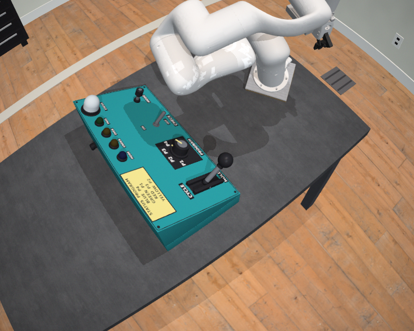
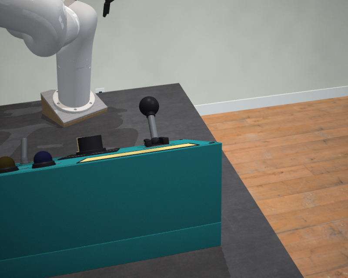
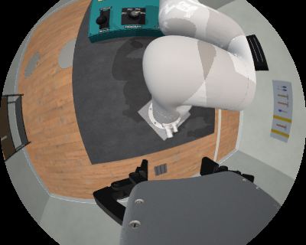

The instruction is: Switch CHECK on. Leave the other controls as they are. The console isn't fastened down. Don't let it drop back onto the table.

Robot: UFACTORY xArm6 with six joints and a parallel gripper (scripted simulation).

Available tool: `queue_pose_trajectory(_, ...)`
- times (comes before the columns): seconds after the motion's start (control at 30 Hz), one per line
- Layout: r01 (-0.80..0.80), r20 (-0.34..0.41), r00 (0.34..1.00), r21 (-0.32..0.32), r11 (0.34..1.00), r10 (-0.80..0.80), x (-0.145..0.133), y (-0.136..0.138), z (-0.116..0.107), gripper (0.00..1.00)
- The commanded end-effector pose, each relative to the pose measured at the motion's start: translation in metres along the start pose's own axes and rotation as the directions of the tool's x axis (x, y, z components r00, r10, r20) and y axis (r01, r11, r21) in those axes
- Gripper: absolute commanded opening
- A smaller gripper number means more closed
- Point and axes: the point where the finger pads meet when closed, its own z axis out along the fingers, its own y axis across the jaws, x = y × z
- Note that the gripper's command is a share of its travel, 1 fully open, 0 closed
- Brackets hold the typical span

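The teal console [image 1: 151, 162] lies on the dark table. Its CHECK toggle [image 1: 159, 119] is a grey lever in the upper middle of the panel, leaning toward the far right; it also shows in the exterior view [image 2: 24, 150]. My gripper [image 1: 323, 43] is open and empty, high up behind the arm's base at the far right, well away from the console. Only one finger tip shows in the exterior view [image 2: 106, 7]. In the wrist view the fingers stand apart, and the console [image 3: 125, 14] is far off at the top.
On the panel are a PROGRAM knob [image 1: 180, 147], a CYCLE lever with a black ball [image 1: 225, 160], a small black knob [image 1: 138, 92], a white dome [image 1: 91, 103], several coloured lamps [image 1: 109, 137] and a yellow label [image 1: 147, 194]. The arm's base [image 1: 270, 77] stands at the table's back.
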Motion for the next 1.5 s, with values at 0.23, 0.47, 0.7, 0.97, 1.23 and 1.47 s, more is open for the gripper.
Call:
queue_pose_trajectory(0.23, 0.02, -0.106, 0.994, -0.092, 0.996, -0.029, 0.018, 0.092, -0.004, 1.0)
queue_pose_trajectory(0.47, 0.025, -0.181, 0.982, -0.112, 0.993, -0.045, 0.043, 0.127, -0.006, 1.0)
queue_pose_trajectory(0.7, 0.031, -0.301, 0.952, -0.103, 0.994, -0.061, 0.09, 0.167, -0.011, 1.0)
queue_pose_trajectory(0.97, 0.042, -0.411, 0.91, -0.054, 0.998, -0.061, 0.142, 0.19, -0.016, 1.0)
queue_pose_trajectory(1.23, 0.07, -0.518, 0.854, 0.046, 0.996, -0.036, 0.206, 0.198, -0.025, 1.0)
queue_pose_trajectory(1.47, 0.104, -0.579, 0.815, 0.148, 0.983, 0.001, 0.255, 0.193, -0.033, 1.0)
